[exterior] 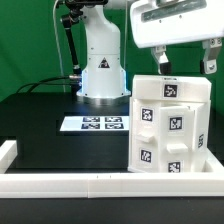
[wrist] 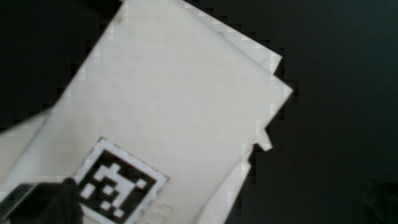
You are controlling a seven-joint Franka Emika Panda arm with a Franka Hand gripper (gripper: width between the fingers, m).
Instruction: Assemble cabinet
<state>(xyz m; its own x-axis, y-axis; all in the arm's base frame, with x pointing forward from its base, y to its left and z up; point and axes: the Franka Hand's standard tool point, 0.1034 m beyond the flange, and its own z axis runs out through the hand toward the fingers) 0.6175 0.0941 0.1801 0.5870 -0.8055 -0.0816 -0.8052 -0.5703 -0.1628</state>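
Observation:
The cabinet (exterior: 170,125) is a big white box shell standing upright on the black table at the exterior view's right, close to the front rail. Its face toward the camera carries several black-and-white tags. My gripper (exterior: 185,64) hangs just above the cabinet's top, open and empty, one finger over the middle of the top edge, the other by its right end. The wrist view looks down on the cabinet's white surface (wrist: 178,110) with one tag (wrist: 111,180). A dark finger (wrist: 25,200) shows at that picture's edge.
The marker board (exterior: 92,124) lies flat in the middle of the table. A long low white border rail (exterior: 100,185) runs along the front and up the exterior view's left side (exterior: 8,150). The arm's white base (exterior: 100,70) stands at the back.

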